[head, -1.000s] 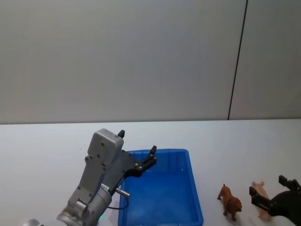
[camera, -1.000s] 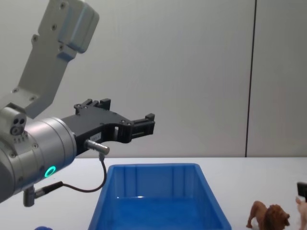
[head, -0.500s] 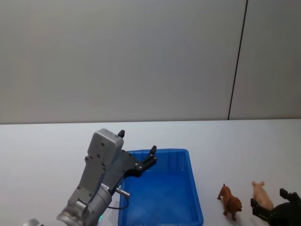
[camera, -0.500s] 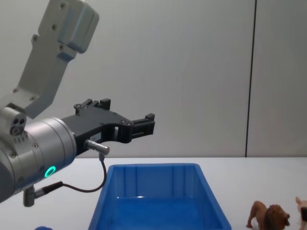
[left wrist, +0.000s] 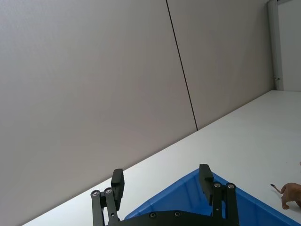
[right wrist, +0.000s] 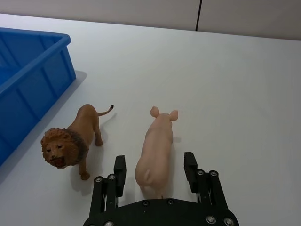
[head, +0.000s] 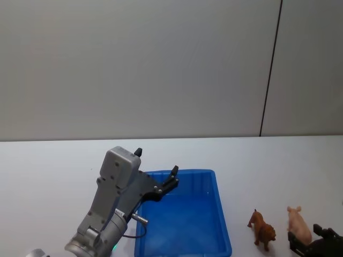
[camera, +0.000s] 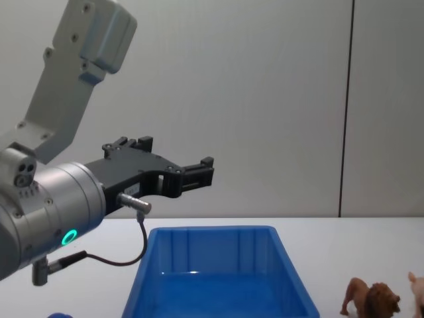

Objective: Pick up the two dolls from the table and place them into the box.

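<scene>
The brown lion (head: pixel 262 231) and the pale pink pig (head: pixel 299 227) stand side by side on the white table (head: pixel 48 171), right of the blue box (head: pixel 221 217). My right gripper (head: pixel 316 243) is low at the near right, just behind the pig. In the right wrist view it (right wrist: pixel 155 172) is open, one finger on each side of the pig's (right wrist: pixel 157 141) rump, with the lion (right wrist: pixel 70 141) beside it. My left gripper (head: pixel 156 161) hangs open above the box's left side, holding nothing. The chest view shows the lion (camera: pixel 371 301) and the pig's edge (camera: pixel 417 286).
A grey wall with a dark vertical seam (head: pixel 270 69) rises behind the table. The box (camera: pixel 212 231) holds nothing. Bare tabletop lies beyond and right of the figurines. In the left wrist view the gripper (left wrist: pixel 161 181) points across the box (left wrist: pixel 254 207) toward the wall.
My right gripper has come down close to the table, uncovering the pig in the head view and leaving the chest view. The left arm, box and both figurines have not moved.
</scene>
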`<action>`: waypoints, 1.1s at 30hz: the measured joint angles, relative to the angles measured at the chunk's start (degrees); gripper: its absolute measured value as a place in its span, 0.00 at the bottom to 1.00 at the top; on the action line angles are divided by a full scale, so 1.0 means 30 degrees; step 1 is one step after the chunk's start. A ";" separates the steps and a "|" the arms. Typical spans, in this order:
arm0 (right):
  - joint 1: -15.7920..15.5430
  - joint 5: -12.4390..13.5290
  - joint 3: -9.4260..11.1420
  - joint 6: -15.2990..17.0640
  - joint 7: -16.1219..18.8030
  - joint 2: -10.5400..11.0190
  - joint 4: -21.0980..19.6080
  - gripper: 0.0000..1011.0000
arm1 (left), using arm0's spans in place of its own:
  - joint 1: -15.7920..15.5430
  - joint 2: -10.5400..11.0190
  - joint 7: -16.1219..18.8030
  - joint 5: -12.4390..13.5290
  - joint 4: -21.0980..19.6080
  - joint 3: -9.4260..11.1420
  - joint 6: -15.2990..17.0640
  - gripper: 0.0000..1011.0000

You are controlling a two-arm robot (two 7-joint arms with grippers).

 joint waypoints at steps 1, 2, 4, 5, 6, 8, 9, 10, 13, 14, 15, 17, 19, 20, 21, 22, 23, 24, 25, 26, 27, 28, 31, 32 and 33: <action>0.0021 0.0010 -0.0002 0.0017 -0.0009 -0.0020 0.0053 0.75 | 0.0000 0.0002 0.0001 0.0000 -0.0001 -0.0001 0.0000 0.99; 0.0050 0.0031 -0.0006 0.0044 -0.0028 -0.0049 0.0134 0.70 | 0.0000 0.0001 0.0000 0.0000 -0.0001 0.0000 0.0000 0.99; 0.0073 0.0053 -0.0006 0.0061 -0.0044 -0.0074 0.0202 0.65 | 0.0000 0.0001 0.0001 0.0000 -0.0001 0.0000 0.0000 0.99; 0.0093 0.0080 -0.0005 0.0077 -0.0058 -0.0097 0.0267 0.61 | 0.0000 0.0001 0.0001 0.0000 -0.0001 -0.0001 0.0000 0.99; 0.0113 0.0090 -0.0006 0.0081 -0.0064 -0.0108 0.0311 0.59 | 0.0000 0.0000 0.0001 0.0000 -0.0001 0.0000 0.0000 0.99; 0.0136 0.0118 -0.0001 0.0082 -0.0079 -0.0129 0.0361 0.53 | 0.0000 0.0001 0.0001 0.0000 0.0000 -0.0001 0.0001 0.99; 0.0157 0.0149 0.0006 0.0083 -0.0096 -0.0145 0.0413 0.47 | 0.0000 0.0000 0.0000 0.0001 -0.0001 0.0000 0.0000 0.99; 0.0167 0.0162 0.0011 0.0082 -0.0103 -0.0151 0.0433 0.47 | 0.0000 0.0001 0.0001 0.0000 -0.0001 0.0000 0.0000 0.99; 0.0200 0.0213 0.0042 0.0020 -0.0138 -0.0171 0.0478 0.38 | 0.0000 0.0001 0.0001 0.0001 0.0000 0.0000 0.0001 0.99; 0.0214 0.0220 0.0052 -0.0004 -0.0147 -0.0177 0.0483 0.37 | 0.0000 0.0001 0.0001 0.0000 -0.0001 -0.0001 0.0000 0.99; 0.0231 0.0226 0.0060 -0.0054 -0.0157 -0.0182 0.0484 0.38 | 0.0000 0.0001 0.0001 0.0000 0.0000 0.0000 0.0000 0.99; 0.0278 0.0228 0.0089 -0.0200 -0.0187 -0.0194 0.0484 0.37 | 0.0000 0.0002 0.0001 0.0000 0.0000 0.0000 0.0000 0.99; 0.0313 0.0228 0.0112 -0.0335 -0.0211 -0.0200 0.0476 0.38 | 0.0000 0.0001 0.0000 0.0000 0.0000 -0.0001 0.0000 0.99; 0.0362 0.0208 0.0135 -0.0468 -0.0225 -0.0208 0.0440 0.38 | 0.0000 0.0000 0.0000 0.0000 -0.0001 -0.0001 0.0000 0.99; 0.0383 0.0182 0.0141 -0.0565 -0.0231 -0.0212 0.0414 0.37 | 0.0000 0.0000 0.0000 0.0000 -0.0001 -0.0001 0.0000 0.99; 0.0441 0.0135 0.0158 -0.0715 -0.0237 -0.0219 0.0353 0.37 | 0.0000 0.0000 0.0001 0.0000 0.0000 -0.0001 0.0000 0.99; 0.0470 0.0104 0.0169 -0.0791 -0.0238 -0.0222 0.0321 0.38 | 0.0000 0.0000 0.0001 0.0000 0.0000 0.0000 0.0000 0.99; 0.0516 0.0074 0.0182 -0.0875 -0.0238 -0.0228 0.0279 0.38 | 0.0000 0.0002 0.0001 0.0001 -0.0001 -0.0001 0.0000 0.99; 0.0593 0.0012 0.0199 -0.1025 -0.0232 -0.0241 0.0204 0.38 | 0.0000 0.0001 0.0001 0.0001 -0.0001 -0.0001 0.0000 0.99; 0.0593 0.0012 0.0199 -0.1025 -0.0232 -0.0241 0.0204 0.38 | 0.0000 0.0001 0.0001 0.0000 0.0000 0.0000 0.0001 0.99; 0.0689 -0.0049 0.0210 -0.1159 -0.0200 -0.0257 0.0122 0.38 | 0.0000 0.0001 0.0001 0.0000 -0.0001 -0.0001 0.0000 0.99; 0.0744 -0.0090 0.0213 -0.1253 -0.0149 -0.0267 0.0076 0.38 | 0.0000 0.0001 0.0001 0.0000 -0.0001 0.0000 0.0000 0.99; 0.1033 -0.0204 0.0224 -0.1489 0.0087 -0.0323 -0.0124 0.38 | 0.0001 0.0001 0.0000 0.0001 -0.0001 0.0000 0.0000 0.99; 0.1178 -0.0258 0.0224 -0.1591 0.0293 -0.0356 -0.0212 0.38 | 0.0000 0.0000 0.0000 0.0000 -0.0001 -0.0001 0.0000 0.99; 0.1286 -0.0283 0.0223 -0.1624 0.0389 -0.0385 -0.0272 0.38 | 0.0000 0.0001 0.0001 0.0001 0.0000 -0.0001 0.0000 0.99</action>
